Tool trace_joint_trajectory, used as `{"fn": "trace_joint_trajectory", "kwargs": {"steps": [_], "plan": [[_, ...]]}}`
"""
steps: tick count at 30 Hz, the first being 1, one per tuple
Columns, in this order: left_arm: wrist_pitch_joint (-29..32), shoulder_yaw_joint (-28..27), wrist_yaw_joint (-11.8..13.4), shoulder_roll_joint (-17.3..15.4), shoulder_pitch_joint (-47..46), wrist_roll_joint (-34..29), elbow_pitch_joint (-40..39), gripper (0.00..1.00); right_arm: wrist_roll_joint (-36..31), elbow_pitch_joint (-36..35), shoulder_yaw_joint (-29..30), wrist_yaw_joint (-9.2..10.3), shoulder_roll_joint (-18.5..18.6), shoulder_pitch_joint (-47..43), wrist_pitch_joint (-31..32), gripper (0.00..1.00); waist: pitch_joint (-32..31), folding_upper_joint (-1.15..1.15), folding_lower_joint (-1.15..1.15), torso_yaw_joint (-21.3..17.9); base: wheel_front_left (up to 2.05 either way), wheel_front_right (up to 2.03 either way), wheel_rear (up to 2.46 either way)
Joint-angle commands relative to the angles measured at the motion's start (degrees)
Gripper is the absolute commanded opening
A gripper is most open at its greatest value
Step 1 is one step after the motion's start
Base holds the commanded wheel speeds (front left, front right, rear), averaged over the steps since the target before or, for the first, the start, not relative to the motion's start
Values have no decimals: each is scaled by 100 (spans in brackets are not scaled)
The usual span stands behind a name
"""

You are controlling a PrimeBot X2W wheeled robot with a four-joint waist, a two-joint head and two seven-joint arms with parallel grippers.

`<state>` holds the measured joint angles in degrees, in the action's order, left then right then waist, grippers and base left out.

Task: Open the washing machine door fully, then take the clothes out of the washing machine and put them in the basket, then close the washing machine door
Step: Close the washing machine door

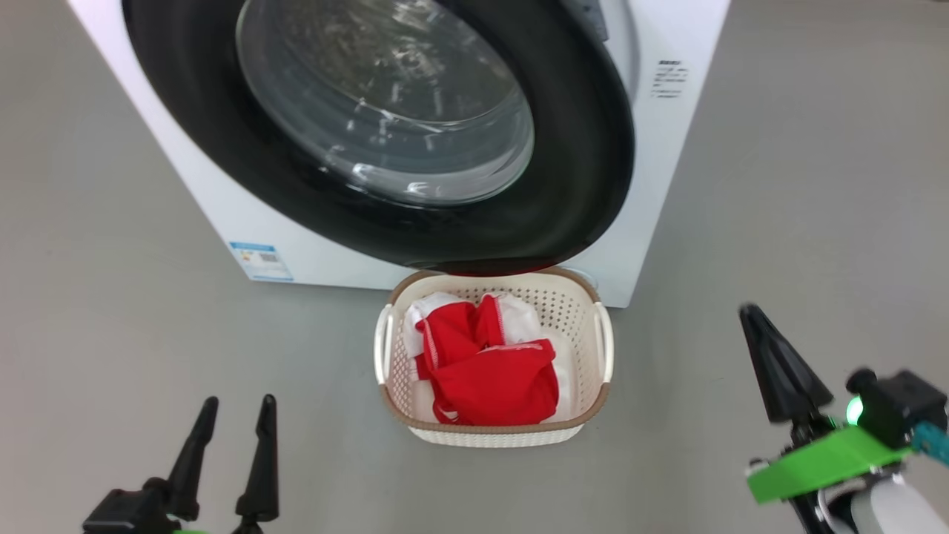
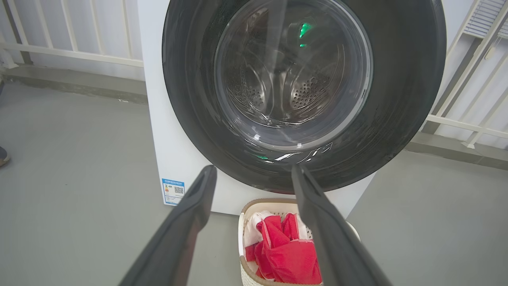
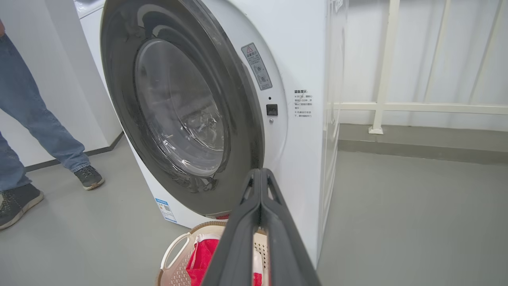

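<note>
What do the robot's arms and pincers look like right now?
The left pincer has two long matte black fingers tapering to points, on a black base. The right pincer has the same black tapered fingers, above a bright green bracket, a black block with a glowing green light, and a pale forearm.

Left gripper, fingers apart, faces the washing machine door; clothes lie in basket.

A person's legs stand on grey floor.
</note>
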<state>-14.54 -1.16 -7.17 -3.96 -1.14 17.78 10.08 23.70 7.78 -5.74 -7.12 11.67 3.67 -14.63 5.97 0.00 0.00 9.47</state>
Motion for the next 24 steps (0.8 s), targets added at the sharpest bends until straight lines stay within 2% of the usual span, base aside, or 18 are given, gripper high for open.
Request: {"fn": "trace_joint_trajectory", "kwargs": {"steps": [1,8,24], "plan": [[-46,-120,-32,-8,-168,25,-137,100,-1,-109,-211,-36,147,343,-37,0,97,0,0,129,0,0,0],[-46,39,-32,63,-344,71,-153,100,43,44,-461,-36,264,1122,-37,0,377,0,0,395,0,0,0],[-46,374,-32,106,-748,316,-184,100,95,486,-497,-36,429,2360,-37,0,1003,0,0,845,0,0,0]]}}
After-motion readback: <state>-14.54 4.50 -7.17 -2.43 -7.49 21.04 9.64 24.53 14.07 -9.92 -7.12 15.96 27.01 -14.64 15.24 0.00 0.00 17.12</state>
